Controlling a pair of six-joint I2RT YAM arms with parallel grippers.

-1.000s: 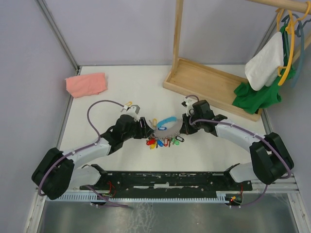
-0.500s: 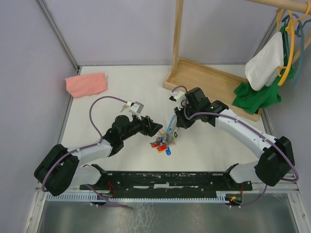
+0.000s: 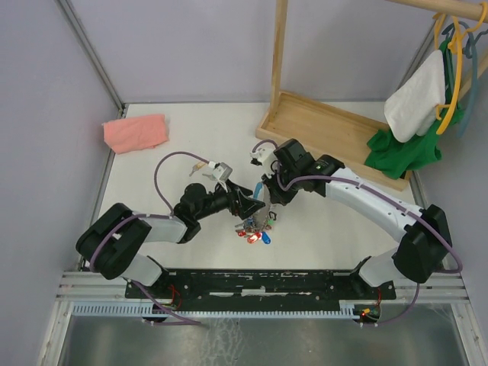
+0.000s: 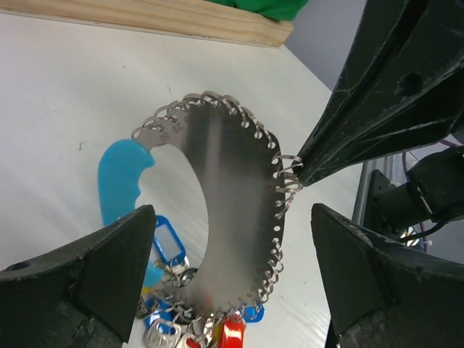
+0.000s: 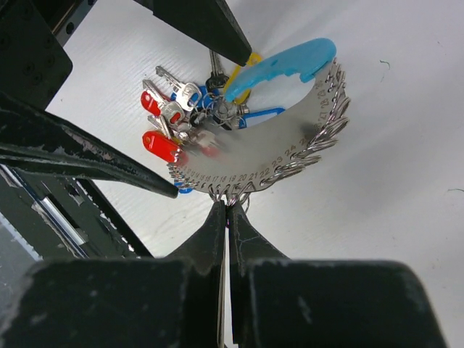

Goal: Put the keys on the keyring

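Left wrist view: your left gripper (image 4: 233, 217) has spread wide and let go. Your right gripper (image 5: 226, 206) pinches the keyring (image 5: 290, 156) and lifts it alone, so it looks ready for threading.

Cloths and a rack on the tabletop (image 3: 191, 145)
A pink cloth (image 3: 135, 132) lies far left; a wooden rack (image 3: 335, 136) stands far right, with a white cloth (image 3: 415, 95) and green garment (image 3: 404, 155) on hangers (image 3: 448, 53) beside it.
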